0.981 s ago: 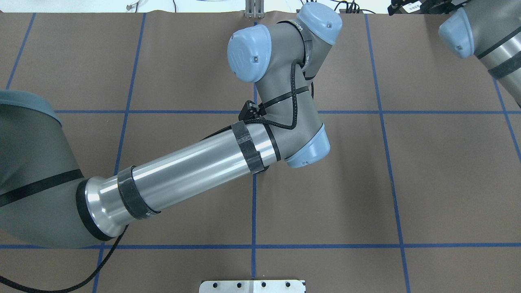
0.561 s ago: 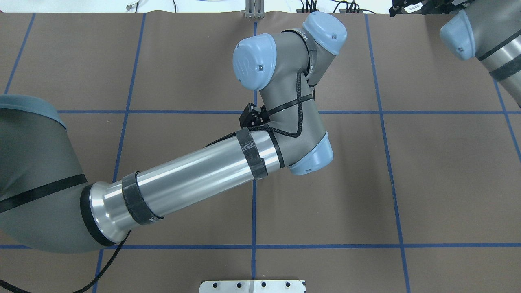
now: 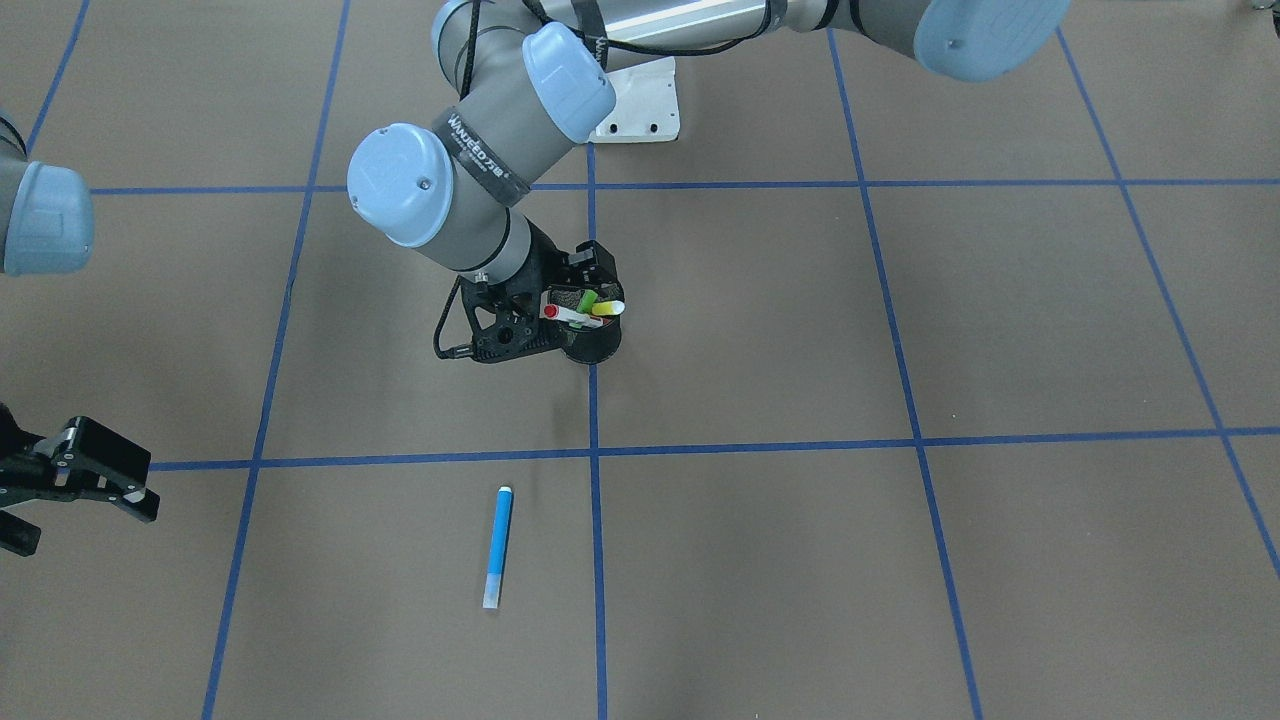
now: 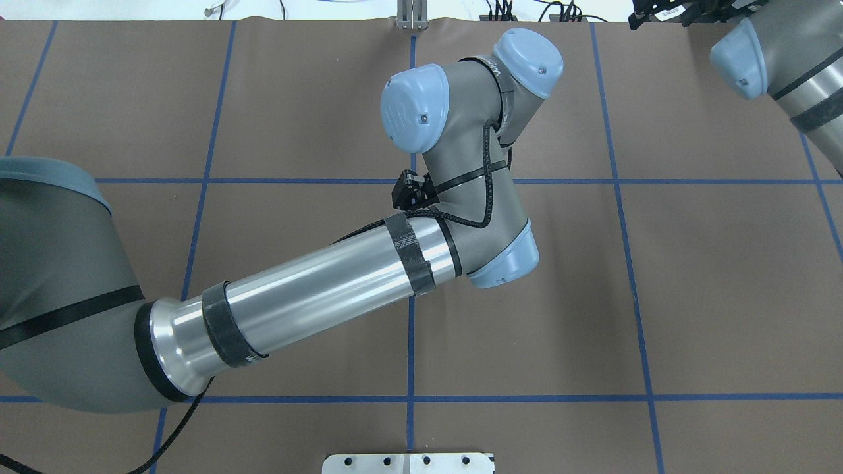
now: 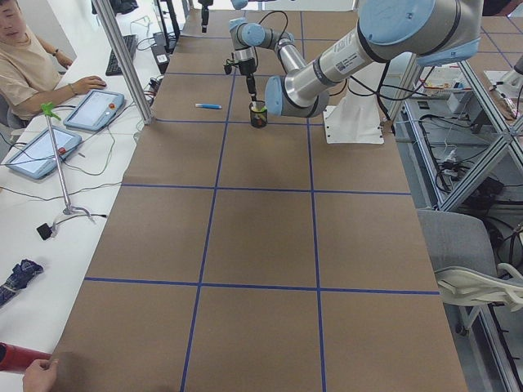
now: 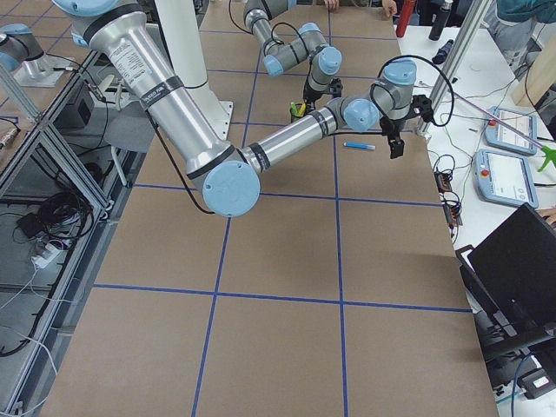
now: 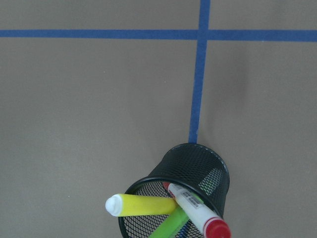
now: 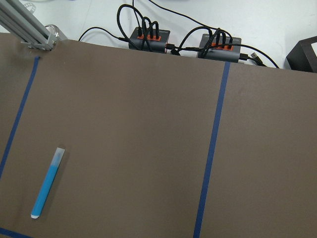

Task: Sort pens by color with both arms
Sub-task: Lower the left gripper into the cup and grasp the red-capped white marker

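Observation:
A black mesh cup (image 3: 597,347) stands on a blue tape line and holds the yellow pen (image 7: 143,204), the light green pen (image 7: 171,225) and the white pen with red caps (image 7: 195,212). My left gripper (image 3: 570,305) is at the cup's rim, over these pens; I cannot tell whether it is open or shut. The blue pen (image 3: 498,545) lies flat on the table, apart from the cup, and also shows in the right wrist view (image 8: 47,186). My right gripper (image 3: 85,520) hangs open and empty, well to the side of the blue pen.
Brown table cover with a grid of blue tape lines (image 3: 592,450). The white base stand (image 3: 640,105) is behind the cup. Power strips with cables (image 8: 148,38) lie along the far table edge. An operator (image 5: 24,73) with tablets sits at a side table.
My left arm's elbow and wrist have shifted a little to the right and down in the overhead view. The right arm has hardly moved.

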Available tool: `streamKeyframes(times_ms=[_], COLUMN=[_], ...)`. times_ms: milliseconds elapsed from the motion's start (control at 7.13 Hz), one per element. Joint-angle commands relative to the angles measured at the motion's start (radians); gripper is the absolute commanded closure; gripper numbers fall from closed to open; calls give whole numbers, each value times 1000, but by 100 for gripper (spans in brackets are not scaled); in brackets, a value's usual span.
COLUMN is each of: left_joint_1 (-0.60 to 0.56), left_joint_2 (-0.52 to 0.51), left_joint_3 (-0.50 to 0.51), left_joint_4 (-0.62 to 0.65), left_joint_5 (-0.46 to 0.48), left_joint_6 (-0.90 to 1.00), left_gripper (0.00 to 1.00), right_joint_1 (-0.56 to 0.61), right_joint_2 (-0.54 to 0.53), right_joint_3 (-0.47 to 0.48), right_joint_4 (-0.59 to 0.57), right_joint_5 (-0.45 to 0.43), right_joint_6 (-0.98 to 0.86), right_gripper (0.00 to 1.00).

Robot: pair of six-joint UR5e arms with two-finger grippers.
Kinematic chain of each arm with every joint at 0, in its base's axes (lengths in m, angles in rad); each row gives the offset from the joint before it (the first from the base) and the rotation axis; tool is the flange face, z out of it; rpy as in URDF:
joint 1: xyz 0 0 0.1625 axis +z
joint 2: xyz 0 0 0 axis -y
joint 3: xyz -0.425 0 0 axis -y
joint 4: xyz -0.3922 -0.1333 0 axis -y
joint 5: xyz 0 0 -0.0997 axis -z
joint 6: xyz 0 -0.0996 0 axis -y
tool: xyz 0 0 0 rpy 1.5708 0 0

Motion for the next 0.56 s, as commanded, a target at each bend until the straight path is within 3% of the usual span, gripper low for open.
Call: streamKeyframes(times_ms=[0,421], left_joint_1=[3,3], left_joint_2=[0,-2], left_joint_3=[11,7], left_joint_4=[-32,-41], left_joint_5=[1,1], left_joint_6=[1,3], left_gripper=[24,61], right_joint_1=[-2,-4], right_joint_2=[0,0], right_joint_3=[-1,-3], right_joint_4=[0,0], right_joint_5=[0,0], right_joint_6=[0,0], right_gripper=[0,0])
